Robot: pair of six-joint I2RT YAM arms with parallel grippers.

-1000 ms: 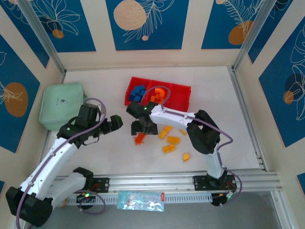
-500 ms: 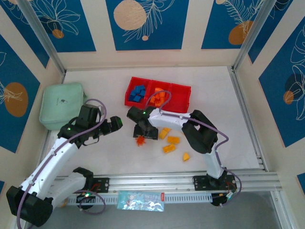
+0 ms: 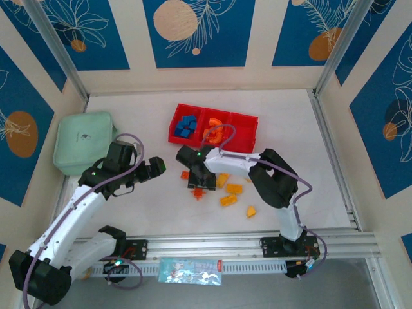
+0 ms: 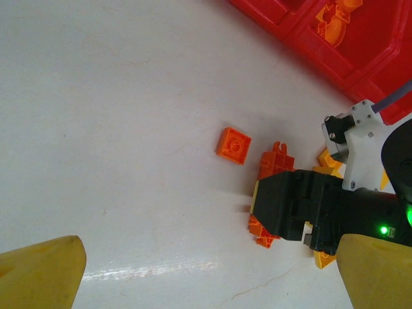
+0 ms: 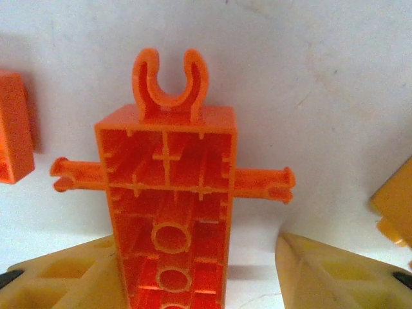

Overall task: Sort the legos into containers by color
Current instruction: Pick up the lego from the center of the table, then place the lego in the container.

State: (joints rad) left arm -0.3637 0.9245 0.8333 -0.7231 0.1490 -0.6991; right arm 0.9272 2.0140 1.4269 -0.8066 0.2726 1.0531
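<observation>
- Three compartments make up the red tray (image 3: 248,119) at the far part of the desk (image 3: 141,106). Blue legos (image 3: 186,125) lie in its left compartment and orange legos (image 3: 215,132) in its middle one.
- Right tool (image 3: 198,182) sits low over the desk just on the near side of the tray's middle compartment. Its yellow fingers (image 5: 335,277) are apart and straddle an orange clip brick (image 5: 167,193).
- That brick lies hollow side up on the desk. One finger is against its side, and the other stands off with a visible gap.
- An orange square plate (image 4: 233,145) lies flat just beside the brick, on the near side of the tray's left compartment.
- Several yellow legos (image 3: 234,188) are scattered on the desk on the near side of the tray's right compartment.
- Left tool (image 3: 154,168) hangs near-left of the tray, its fingers spread wide with nothing between them.
- A mint-green pouch (image 3: 84,141) lies well to the tray's left.
</observation>
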